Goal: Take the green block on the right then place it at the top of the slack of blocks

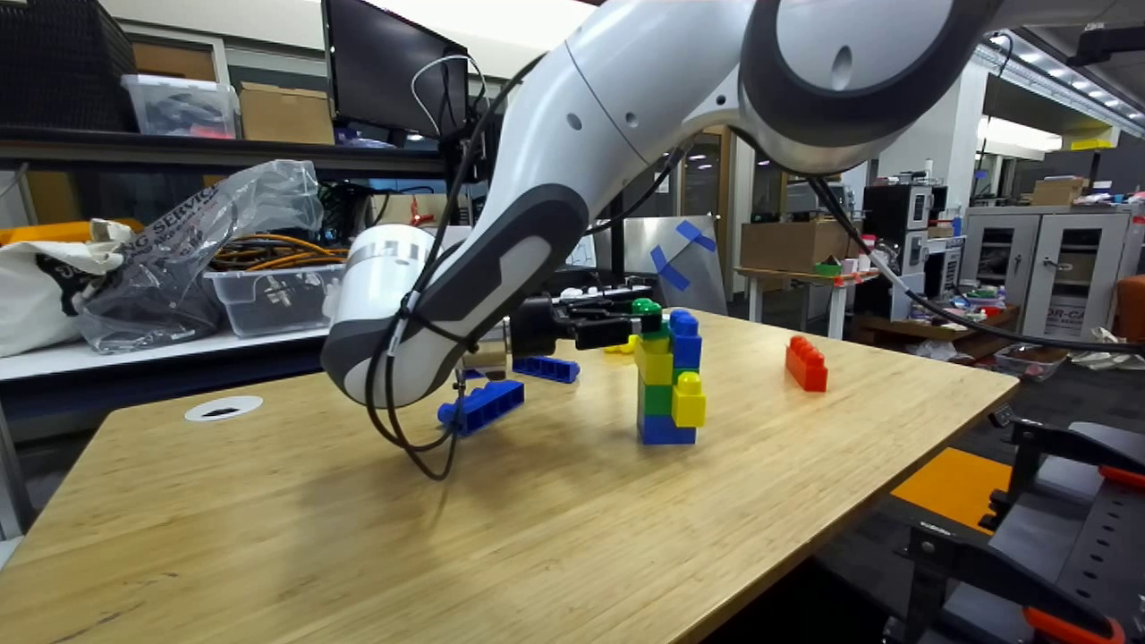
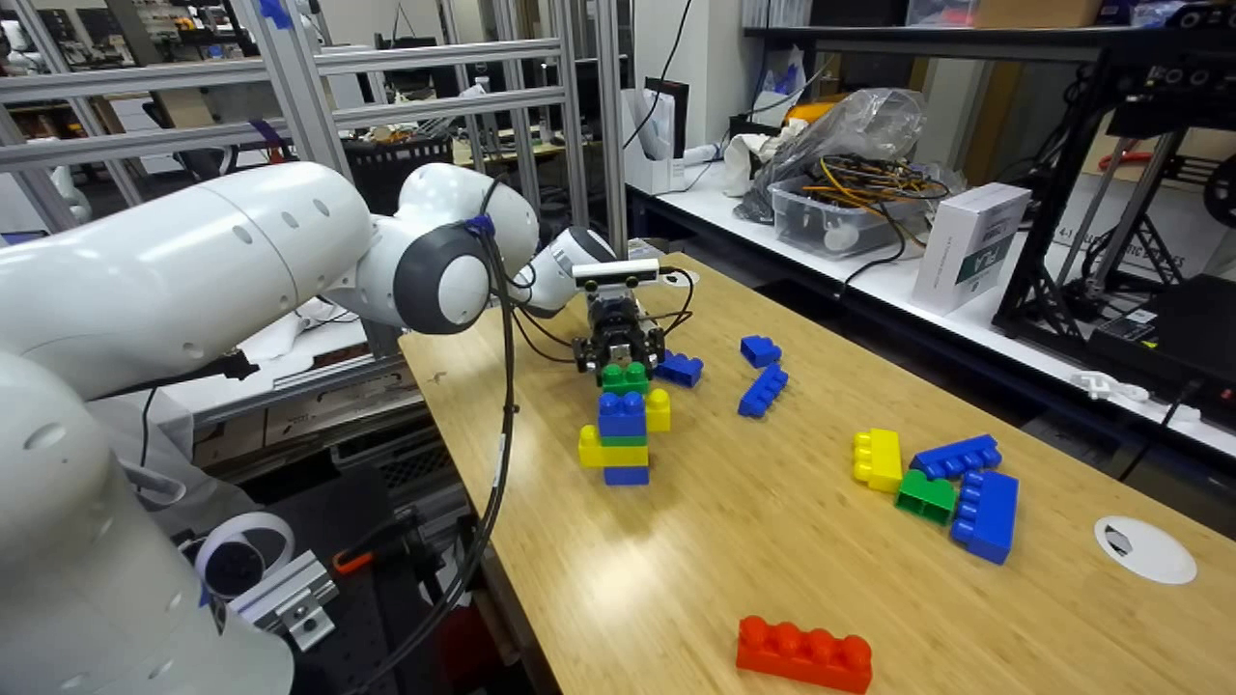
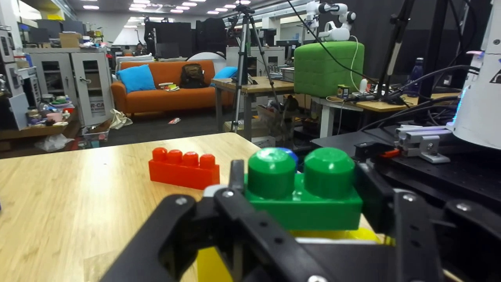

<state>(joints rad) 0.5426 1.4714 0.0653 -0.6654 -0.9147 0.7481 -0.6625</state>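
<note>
Robotiq gripper (image 3: pixel 304 187) holds the green block (image 3: pixel 307 216) clamped at the top of the stack of blocks (image 1: pixel 656 398), over a yellow brick (image 1: pixel 654 366) and beside a blue brick (image 1: pixel 686 351). Placing looks nearly done; full seating I cannot confirm, and release remains.

Wooden table (image 2: pixel 666 579) — on it, block tower (image 2: pixel 623 422), red brick (image 2: pixel 803 656), yellow brick (image 2: pixel 879 459), loose green brick (image 2: pixel 925 495), blue bricks (image 2: pixel 985 516)

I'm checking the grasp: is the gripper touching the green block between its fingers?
Touching: the wrist view shows the gripper closed on the green block, fingers against both sides.
</note>
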